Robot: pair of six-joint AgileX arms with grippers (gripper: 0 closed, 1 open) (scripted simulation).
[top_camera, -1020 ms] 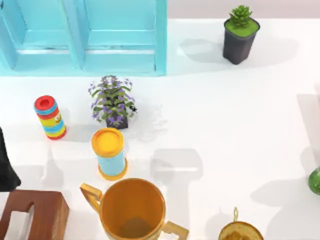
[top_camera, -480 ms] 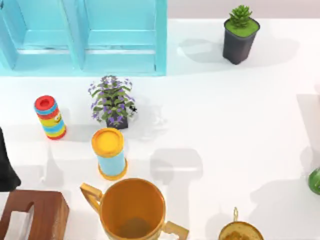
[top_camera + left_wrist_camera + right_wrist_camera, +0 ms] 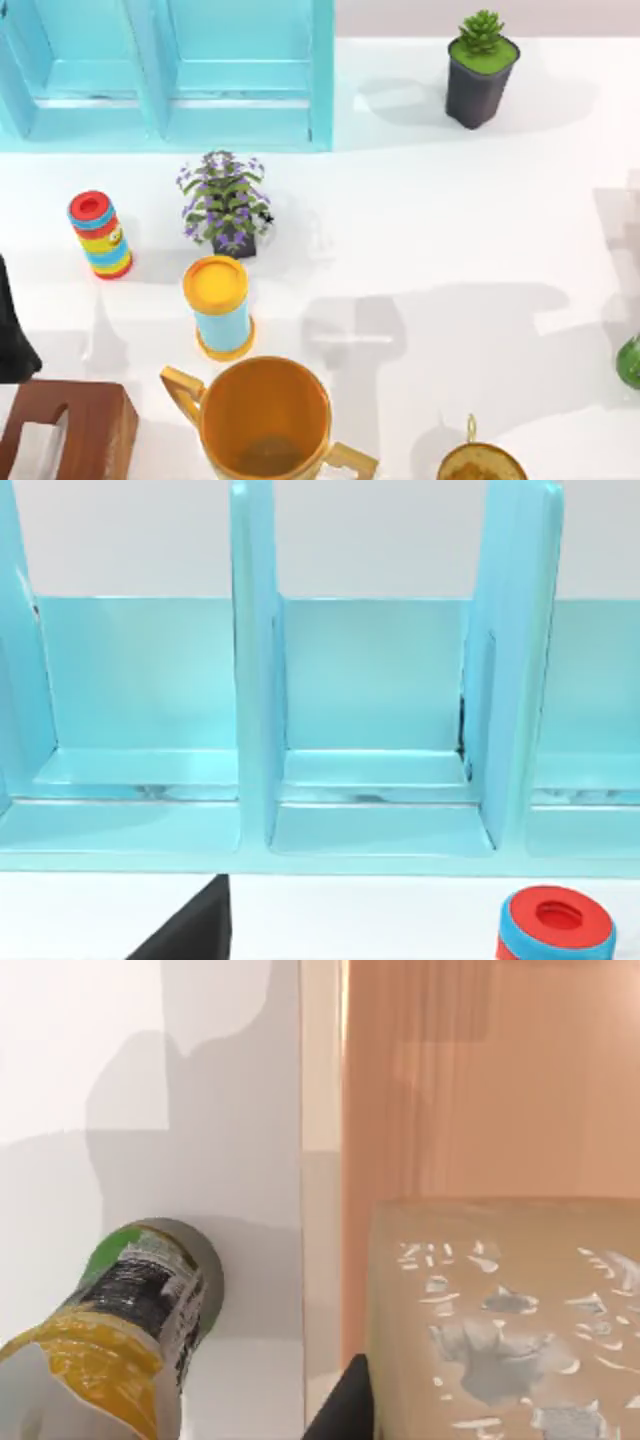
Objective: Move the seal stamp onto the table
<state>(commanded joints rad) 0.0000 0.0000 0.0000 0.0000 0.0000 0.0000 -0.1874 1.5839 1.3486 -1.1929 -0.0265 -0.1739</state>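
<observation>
The seal stamp (image 3: 500, 1320) fills the lower right of the right wrist view, a tan-beige block with pale flecked marks on its face, close against an orange surface (image 3: 480, 1080). Beside it lies a green-and-yellow bottle (image 3: 110, 1345) on the white table (image 3: 80, 1050). The right gripper grasps the stamp. The left arm (image 3: 12, 335) sits at the left edge of the top view, facing the light-blue cabinet (image 3: 380, 740); its grip cannot be told.
</observation>
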